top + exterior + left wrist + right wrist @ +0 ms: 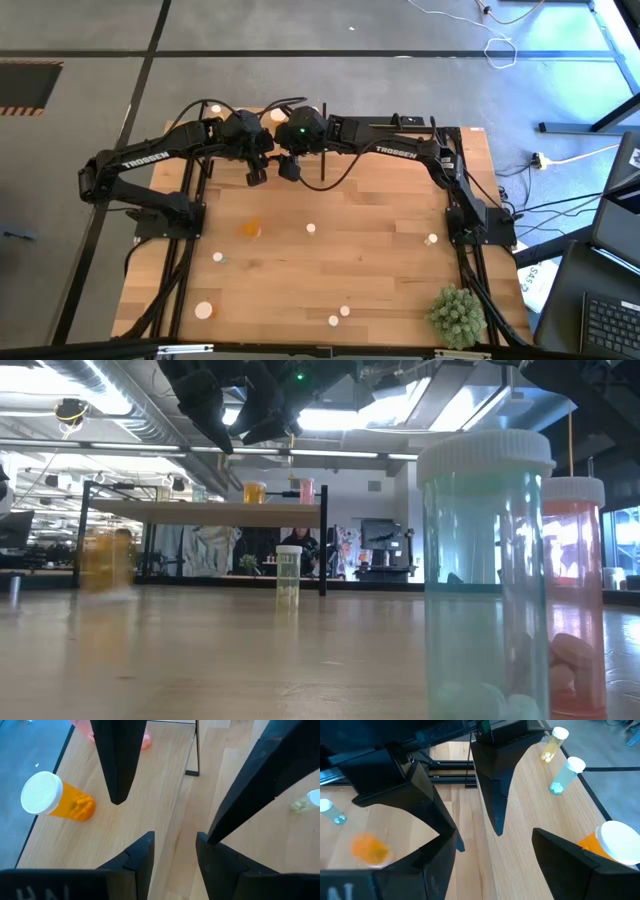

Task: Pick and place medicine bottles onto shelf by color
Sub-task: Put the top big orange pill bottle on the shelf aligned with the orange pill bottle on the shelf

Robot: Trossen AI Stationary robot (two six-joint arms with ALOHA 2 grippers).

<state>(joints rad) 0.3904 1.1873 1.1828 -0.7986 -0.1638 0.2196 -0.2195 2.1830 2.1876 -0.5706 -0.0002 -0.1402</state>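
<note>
Both grippers, left (256, 176) and right (290, 168), hang partly open and empty at twelve o'clock beside the shelf (215, 128). An orange bottle (59, 798) and a pink one already stand there. Several medicine bottles wait scattered from four to eight o'clock, so most sorting remains.
</note>
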